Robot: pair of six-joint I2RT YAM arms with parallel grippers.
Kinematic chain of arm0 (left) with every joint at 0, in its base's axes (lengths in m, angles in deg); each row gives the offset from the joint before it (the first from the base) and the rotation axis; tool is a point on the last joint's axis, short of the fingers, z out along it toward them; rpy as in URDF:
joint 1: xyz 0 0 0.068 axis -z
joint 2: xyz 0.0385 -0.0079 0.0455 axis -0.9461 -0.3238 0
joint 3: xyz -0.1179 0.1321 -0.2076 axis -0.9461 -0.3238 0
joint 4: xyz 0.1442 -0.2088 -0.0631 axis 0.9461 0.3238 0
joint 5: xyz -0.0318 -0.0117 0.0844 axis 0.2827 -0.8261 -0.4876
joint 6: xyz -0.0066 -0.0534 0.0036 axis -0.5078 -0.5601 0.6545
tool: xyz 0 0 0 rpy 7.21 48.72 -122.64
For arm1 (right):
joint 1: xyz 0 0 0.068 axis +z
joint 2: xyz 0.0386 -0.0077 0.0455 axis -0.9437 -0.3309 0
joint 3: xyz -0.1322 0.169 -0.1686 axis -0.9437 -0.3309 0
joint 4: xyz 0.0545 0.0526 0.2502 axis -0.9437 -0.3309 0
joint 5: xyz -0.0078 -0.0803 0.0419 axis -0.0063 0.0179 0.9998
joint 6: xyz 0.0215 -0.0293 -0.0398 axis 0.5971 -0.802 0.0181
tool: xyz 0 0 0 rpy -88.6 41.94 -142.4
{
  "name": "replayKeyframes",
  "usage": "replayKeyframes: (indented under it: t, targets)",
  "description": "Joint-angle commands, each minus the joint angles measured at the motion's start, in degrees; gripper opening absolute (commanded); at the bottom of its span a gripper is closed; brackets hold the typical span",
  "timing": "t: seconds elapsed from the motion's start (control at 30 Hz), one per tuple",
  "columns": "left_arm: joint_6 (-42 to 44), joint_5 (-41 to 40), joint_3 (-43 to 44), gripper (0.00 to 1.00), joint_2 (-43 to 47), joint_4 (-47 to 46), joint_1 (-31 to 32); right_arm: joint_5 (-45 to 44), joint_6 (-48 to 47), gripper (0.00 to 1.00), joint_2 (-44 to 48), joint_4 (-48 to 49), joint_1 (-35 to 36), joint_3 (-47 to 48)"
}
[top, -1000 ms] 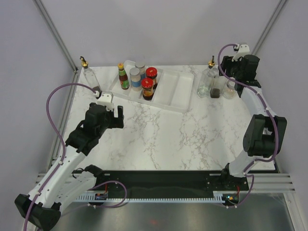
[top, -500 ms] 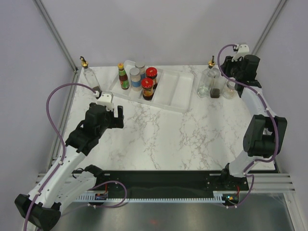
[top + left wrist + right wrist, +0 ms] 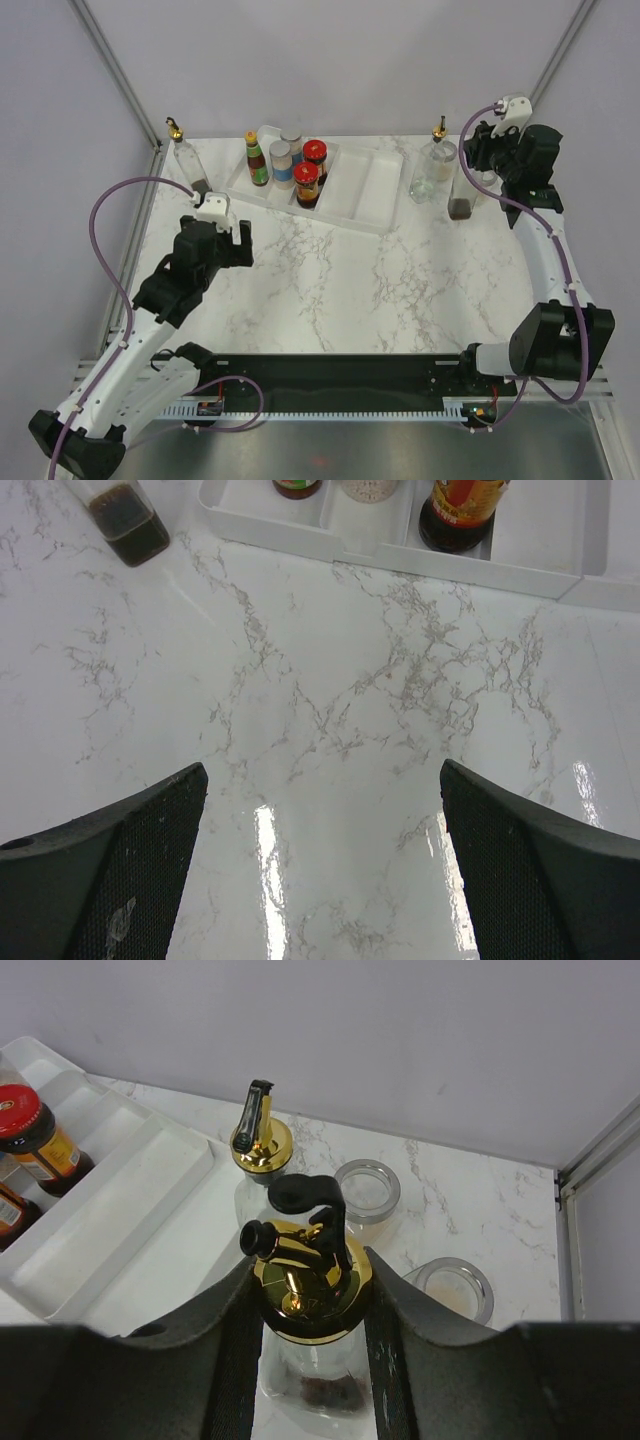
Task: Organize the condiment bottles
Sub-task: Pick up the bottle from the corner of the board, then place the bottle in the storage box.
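Grey walls close in a white marble bench, and both arms reach out over it from its near edge. At the far right, the right jaws are shut on the gold collar of a clear cruet, one finger pressed to each side of the cap and its black-tipped spout rising between them. A little dark liquid lies in its base below the jaws, and that base is clear of the bench. Just beyond these jaws stands a second gold-spouted cruet. One silver-rimmed jar sits beyond and slightly right of them, and another silver-rimmed jar sits close on their right. Well to their left lies the white ridged tray, with a red-lidded jar in a far compartment. The left jaws are spread wide with nothing between them, and they hang above bare marble on the left half of the bench. Ahead of them and to their left stands a third cruet, apart from the tray, with dark liquid in its bottom. Straight ahead is the tray's near rim, and behind it the bases of three containers show. In the top view the tray holds an orange-capped sauce bottle, two silver-lidded spice jars and two red-lidded jars, all grouped in the tray's left compartments, beyond the left jaws and slightly to their right.
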Motion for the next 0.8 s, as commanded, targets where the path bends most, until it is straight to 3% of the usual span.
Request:
replayKeyframes:
  t: [0.0, 0.4, 0.77]
  targets:
    - [1.0, -1.9, -0.3, 1.00, 0.3, -2.6, -0.1, 3.0, 1.0, 0.00, 3.7, 2.4, 0.1, -0.8]
    - [1.0, -1.8, -0.4, 1.00, 0.4, -2.6, -0.1, 10.5, 2.7, 0.00, 12.4, -5.5, 1.7, -5.6]
    - [1.0, -2.0, -0.4, 1.00, 0.0, -2.6, -0.1, 8.2, 5.0, 0.00, 9.6, -8.0, 12.5, 0.1]
